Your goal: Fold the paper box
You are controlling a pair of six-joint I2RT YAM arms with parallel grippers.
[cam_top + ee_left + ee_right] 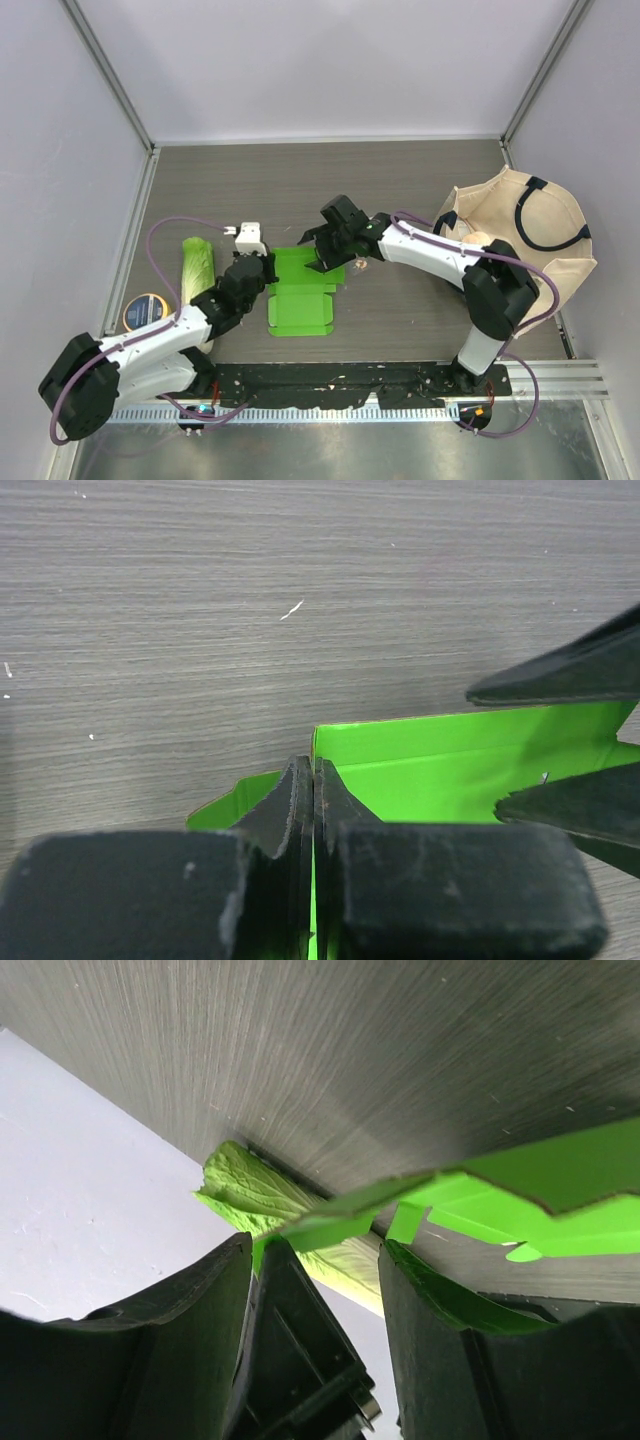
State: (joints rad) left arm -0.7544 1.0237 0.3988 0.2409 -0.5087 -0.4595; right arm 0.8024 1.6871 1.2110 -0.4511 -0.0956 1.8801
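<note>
Paper box place: the paper box [300, 305] lies at the middle of the table [400, 180], between the two arms, well apart from the cabbage [196, 265] and the bag [500, 215].
Long axis: it seems to run from the near edge toward the far wall, but only a little longer than wide.
Facing: the open inside looks up, and the far flap is raised from the table.
Left gripper: the left gripper [265, 268] is at the far left edge of the box, pressed together on that thin green wall.
Right gripper: the right gripper [325, 258] is at the far right corner, jaws apart, with a green flap in the gap and not clamped.
Nearer arm: both reach the far end; the box body lies toward the arm bases from each.
Next move, my judgement: it turns on the raised far flap between the right jaws, while the left grip lets go of the side.
</note>
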